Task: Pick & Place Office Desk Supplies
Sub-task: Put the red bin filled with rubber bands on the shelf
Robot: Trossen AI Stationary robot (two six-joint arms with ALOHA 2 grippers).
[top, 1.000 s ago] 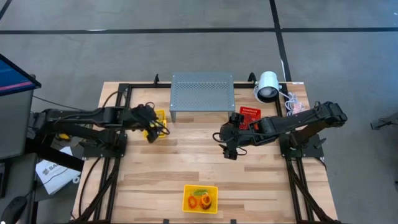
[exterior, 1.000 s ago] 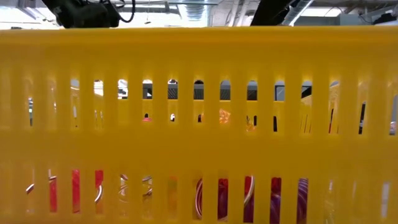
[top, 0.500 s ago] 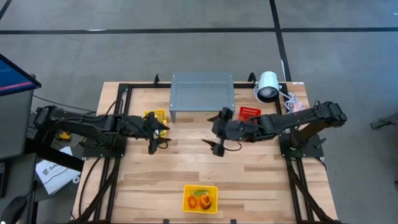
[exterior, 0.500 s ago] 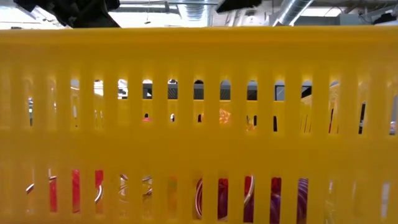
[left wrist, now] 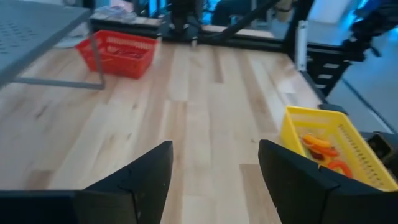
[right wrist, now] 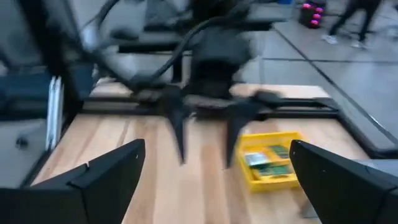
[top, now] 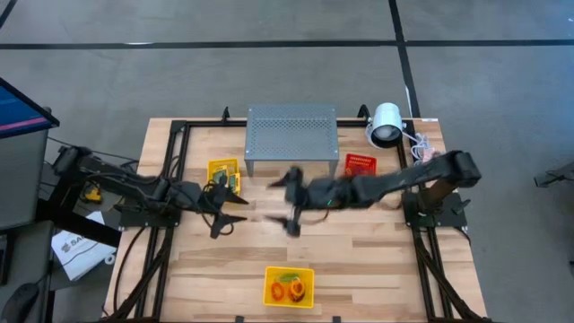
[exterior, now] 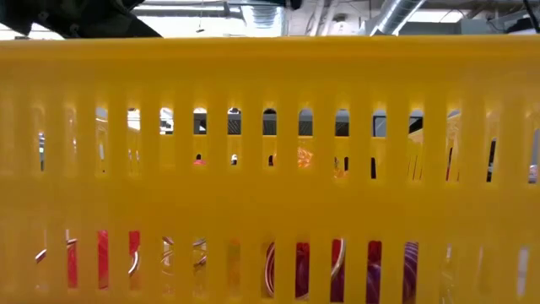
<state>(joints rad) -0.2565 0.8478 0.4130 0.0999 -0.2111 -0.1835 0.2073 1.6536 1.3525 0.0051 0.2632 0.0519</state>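
Observation:
Both grippers hang open and empty over the middle of the table, facing each other. In the high view my left gripper (top: 228,213) is just near-side of a small yellow basket (top: 224,171) that holds flat yellow-and-green crayon boxes (right wrist: 266,158). My right gripper (top: 288,204) is a short way to its right, in front of the grey stand. Orange and green rubber bands (top: 289,287) lie in a second yellow basket (top: 269,280) at the near edge. The left wrist view shows those bands (left wrist: 322,149) past my open left gripper (left wrist: 214,180). My open right gripper (right wrist: 217,180) shows in its own wrist view.
A grey perforated stand (top: 291,132) is at the far middle, with a red basket (top: 360,164) to its right and a white lamp (top: 386,124) at the far right corner. Bare wood lies between the grippers and the near basket, whose yellow wall (exterior: 270,169) fills the low view.
My left gripper has drawn back from over the crayon-box basket toward the table's near edge and a little right. My right gripper has swept left from beside the red basket to the table's middle, turning to face the left gripper.

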